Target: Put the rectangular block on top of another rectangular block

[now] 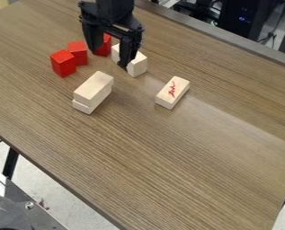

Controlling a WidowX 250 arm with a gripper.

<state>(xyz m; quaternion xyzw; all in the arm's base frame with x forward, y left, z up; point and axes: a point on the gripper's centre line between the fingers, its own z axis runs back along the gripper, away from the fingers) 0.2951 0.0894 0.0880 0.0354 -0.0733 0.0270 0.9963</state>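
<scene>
Rectangular block (95, 86), stacked, sits camera-side of the parted jaws.

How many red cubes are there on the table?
3: a red cube nearest the camera, another cube just behind it, and a third cube partly behind the black two-finger gripper, which may hide more.

From where I stand, nothing can be read for certain. There is a red scrawl (172, 89), like quick handwriting, on the upper face of the pale rectangular block (181, 84) lying by itself, but I can't make out its letters.
</scene>
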